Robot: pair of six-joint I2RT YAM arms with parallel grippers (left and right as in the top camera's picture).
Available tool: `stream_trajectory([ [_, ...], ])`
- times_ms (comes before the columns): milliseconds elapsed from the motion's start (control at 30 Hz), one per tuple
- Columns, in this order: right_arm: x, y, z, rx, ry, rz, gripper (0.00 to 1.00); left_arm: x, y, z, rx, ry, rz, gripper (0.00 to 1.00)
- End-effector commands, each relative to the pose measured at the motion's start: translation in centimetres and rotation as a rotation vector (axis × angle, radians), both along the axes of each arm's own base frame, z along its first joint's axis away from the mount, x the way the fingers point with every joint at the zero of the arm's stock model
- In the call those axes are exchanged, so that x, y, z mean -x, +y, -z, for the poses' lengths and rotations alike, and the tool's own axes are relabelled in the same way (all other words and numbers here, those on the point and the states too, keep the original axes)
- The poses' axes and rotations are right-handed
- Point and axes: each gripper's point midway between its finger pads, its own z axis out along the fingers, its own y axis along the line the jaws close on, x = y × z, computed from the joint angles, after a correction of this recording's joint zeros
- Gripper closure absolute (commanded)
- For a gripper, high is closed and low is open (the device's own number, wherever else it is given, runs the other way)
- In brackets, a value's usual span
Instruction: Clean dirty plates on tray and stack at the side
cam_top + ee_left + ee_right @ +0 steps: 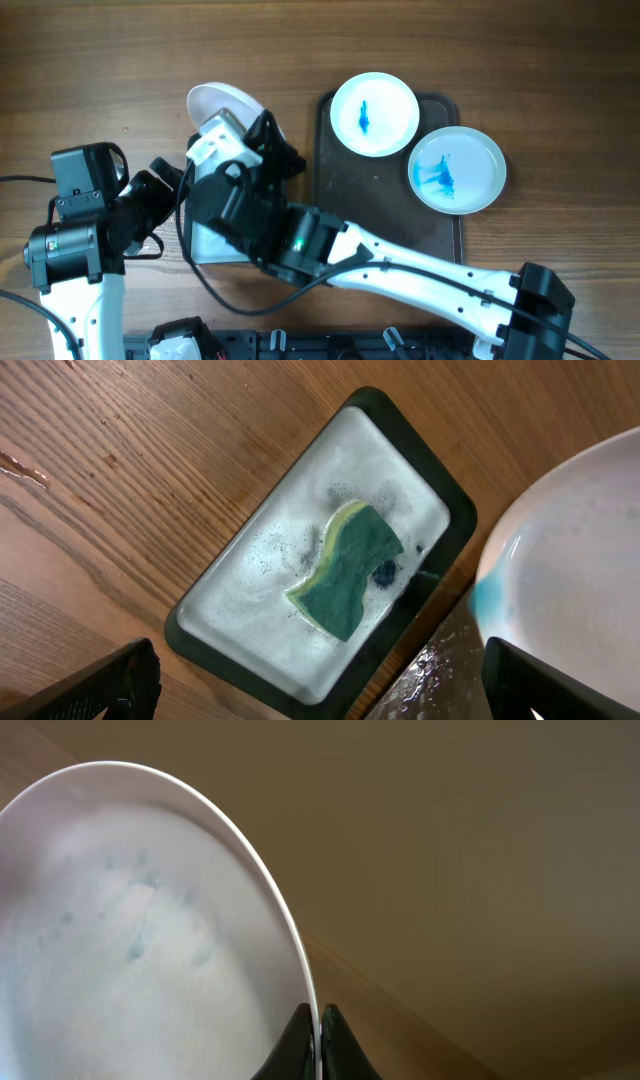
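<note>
My right gripper [318, 1020] is shut on the rim of a white plate [130, 920] with faint blue smears and holds it tilted; in the overhead view that plate [218, 102] is left of the dark tray [385, 215]. Two white plates stained blue, one [374, 113] and another [457, 169], lie on the tray. My left gripper [320, 695] is open and empty above a green and yellow sponge [350, 570] lying in a soapy dish [235, 630]. The held plate's edge [570, 560] shows at the right of the left wrist view.
The right arm [400, 265] reaches across the front of the table from bottom right and covers most of the sponge dish [205, 240]. The left arm [80, 230] stands at the left. Bare wood lies behind and to the right of the tray.
</note>
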Motion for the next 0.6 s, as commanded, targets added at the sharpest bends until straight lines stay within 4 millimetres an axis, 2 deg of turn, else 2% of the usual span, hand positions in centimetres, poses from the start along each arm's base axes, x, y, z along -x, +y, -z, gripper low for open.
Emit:
stream_trajectory([
  [0, -0.1, -1.5, -2.0, -0.025, -0.051, 0.077, 0.95, 0.0, 0.0, -0.2, 0.002, -0.009, 0.004, 0.00],
  [233, -0.8, -1.4, -2.4, -0.022, -0.065, 0.079, 0.96, 0.0, 0.0, -0.2, 0.002, -0.009, 0.004, 0.00],
  [567, -1.1, -1.0, -1.0, 0.084, -0.062, 0.090, 0.96, 0.0, 0.0, -0.2, 0.002, -0.009, 0.004, 0.00],
])
